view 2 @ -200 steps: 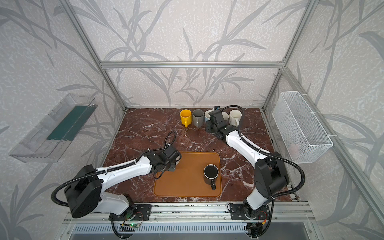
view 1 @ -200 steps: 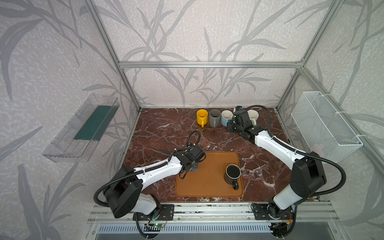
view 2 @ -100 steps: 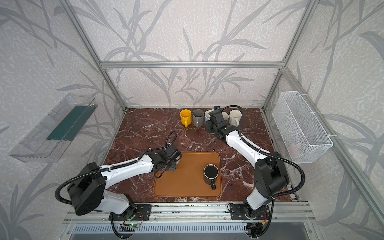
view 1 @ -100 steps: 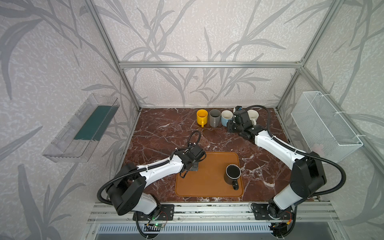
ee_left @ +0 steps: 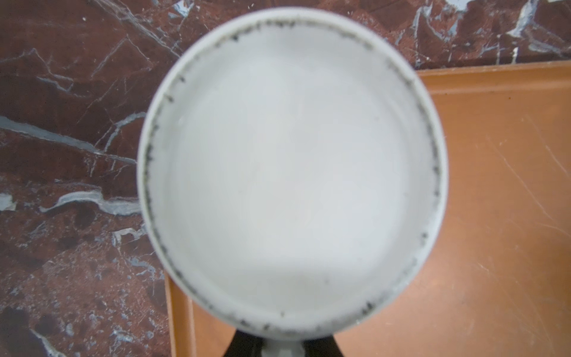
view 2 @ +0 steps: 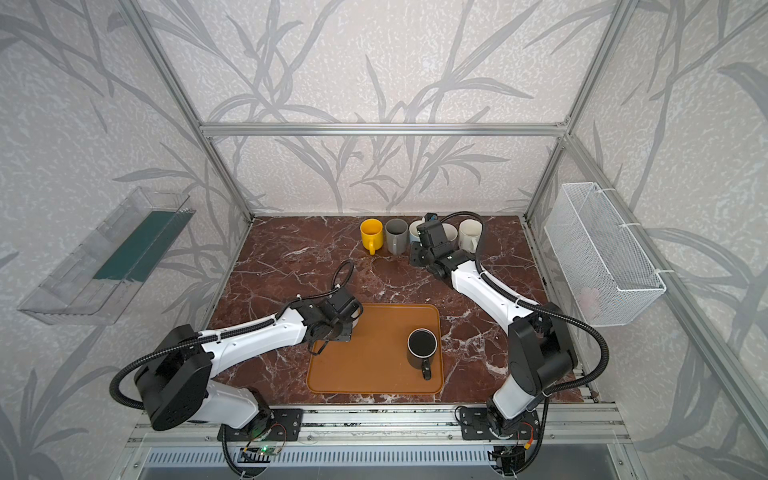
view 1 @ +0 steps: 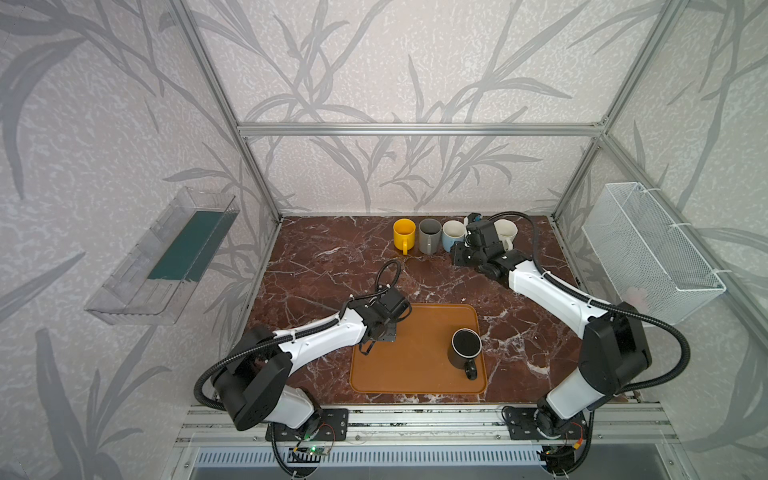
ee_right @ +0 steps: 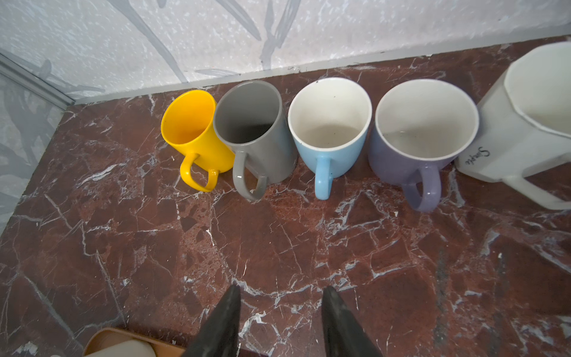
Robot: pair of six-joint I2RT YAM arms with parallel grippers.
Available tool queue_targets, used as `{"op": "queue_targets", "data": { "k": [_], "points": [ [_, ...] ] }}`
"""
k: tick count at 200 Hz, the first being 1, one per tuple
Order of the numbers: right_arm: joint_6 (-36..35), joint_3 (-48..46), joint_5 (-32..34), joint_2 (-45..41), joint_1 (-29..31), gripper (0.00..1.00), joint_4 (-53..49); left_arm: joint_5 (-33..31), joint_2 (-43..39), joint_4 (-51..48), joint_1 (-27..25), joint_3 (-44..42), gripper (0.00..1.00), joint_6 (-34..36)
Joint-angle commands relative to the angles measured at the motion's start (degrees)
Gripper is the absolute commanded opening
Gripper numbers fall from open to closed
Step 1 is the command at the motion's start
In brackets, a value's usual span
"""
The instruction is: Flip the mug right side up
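In both top views the left gripper [view 1: 385, 329] points down over the far left corner of the flat orange-brown plastic tray [view 1: 415, 376] and hides what lies under it. A glossy black ceramic mug [view 1: 465, 348] stands mouth up on the tray's right side, so we judge it needs no turning. The right gripper [view 1: 464, 254] hangs at the back, just before a row of upright coloured mugs [view 1: 430, 237].

In the left wrist view the round white ceramic mug [ee_left: 293, 173] shows bottom up, its flat base with a grimy ring facing us, over the tray's corner. The dark fingers [ee_left: 247, 347] are pressed together on a pale stub that we take for its handle. We cannot tell whether the mug rests on the tray or hangs above it.

In the right wrist view the right gripper's jaws stand apart and empty over the red marble tabletop [ee_right: 278, 241].

We judge the grasp is made. The next move calls for a lift clear of the tray, then a half turn of the wrist.
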Motion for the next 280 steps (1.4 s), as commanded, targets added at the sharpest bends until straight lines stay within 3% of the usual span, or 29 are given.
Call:
{"op": "queue_targets", "data": {
  "k": [1, 85, 129, 157, 176, 244, 280],
  "points": [
    [-0.03, 0.65, -2.5, 1.23, 0.49, 0.44, -0.73, -0.46, -0.69, 2.03, 1.94, 0.53, 0.02, 0.48],
    [-3.2, 2.72, -5.73, 3.51, 5.32, 0.44, -0.54, 2.74, -0.78, 5.0, 3.23, -0.65, 0.01, -2.41],
    [-3.59, 1.25, -5.96, 3.25, 8.26, 0.44, -1.47, 6.5, 0.17, 10.11, 2.98, -1.88, 0.14, -4.78],
    [-3.45, -0.22, -6.22, 2.39, 8.46, 0.45, -1.54, 8.74, 0.34, 11.77, 2.62, -1.8, 0.34, -4.96],
    [-3.99, -0.43, -6.31, 1.82, 8.59, 0.44, -2.43, 9.5, 0.21, 11.99, 2.16, -1.11, 0.41, -4.96],
    [-4.88, -2.85, -6.21, -0.39, 9.8, 0.45, -3.88, 16.07, -2.74, 18.84, 1.57, -1.61, 0.45, -3.74],
    [-5.9, -4.11, -6.31, -1.47, 10.95, 0.45, -4.44, 12.44, -4.64, 15.44, 1.81, -1.93, 0.46, -2.77]
  ]
}}
